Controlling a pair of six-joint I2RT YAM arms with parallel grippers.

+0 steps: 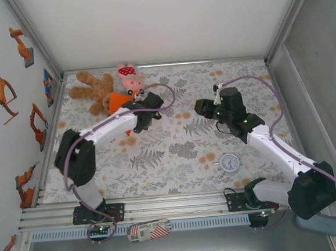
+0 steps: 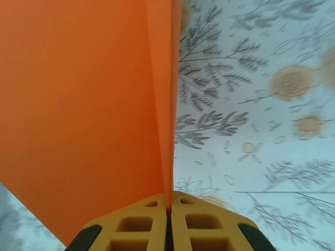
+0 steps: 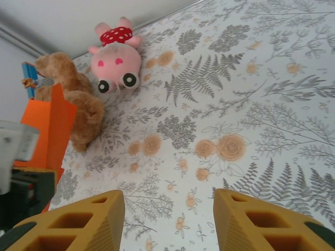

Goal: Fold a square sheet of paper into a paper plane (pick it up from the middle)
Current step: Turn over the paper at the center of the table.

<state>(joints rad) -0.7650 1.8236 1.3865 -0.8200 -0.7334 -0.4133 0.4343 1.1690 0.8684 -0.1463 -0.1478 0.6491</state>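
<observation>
Two grippers, folding judged nearly done; the paper plane (image 2: 84, 104) is pinched along its crease by the closed left gripper (image 2: 168, 206), near the teddy bear (image 1: 92, 88); the right gripper (image 3: 168, 204) is held open, empty; a steadying second pinch is judged needed next.

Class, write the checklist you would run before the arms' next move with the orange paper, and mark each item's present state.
1. Left gripper shut on the paper: ok.
2. Right gripper open and empty: ok.
3. Paper free of the bear: cannot tell.
4. Clock well away from both grippers: ok.
5. Paper already creased: ok.
6. Plane shape finished: cannot tell.
</observation>
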